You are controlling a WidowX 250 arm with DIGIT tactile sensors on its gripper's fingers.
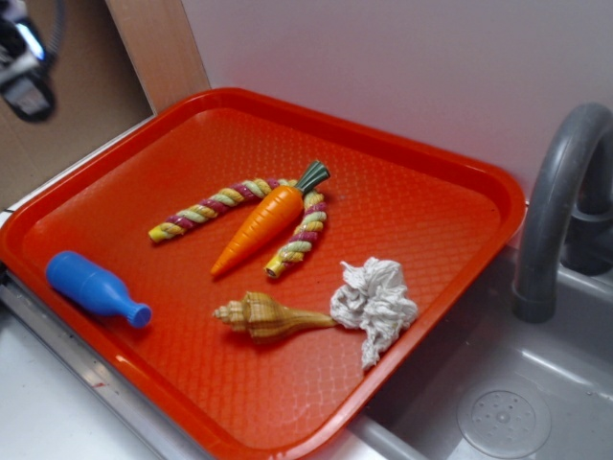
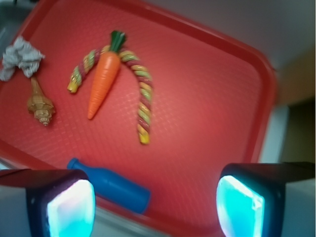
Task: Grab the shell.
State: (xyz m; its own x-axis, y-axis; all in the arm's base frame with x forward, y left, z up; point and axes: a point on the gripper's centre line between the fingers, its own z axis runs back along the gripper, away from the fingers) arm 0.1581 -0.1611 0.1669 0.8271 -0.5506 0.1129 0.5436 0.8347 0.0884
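while the jaws hang spread and empty, the shell (image 1: 268, 317) lies on the tray (image 1: 421, 240).

Gripper (image 1: 24, 67) cut off at exterior frame edge, blurred; jaw state unclear.

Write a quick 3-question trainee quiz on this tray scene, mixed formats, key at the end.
1. True or false: the carrot lies across the twisted rope.
2. Multiple choice: the thin pointed end of the shell touches which item? A) the blue bottle B) the cloth wad C) the faucet
3. Fill in: in the wrist view the gripper is ____, with nothing between its pads.

Key: 1 true. 2 B. 3 open.
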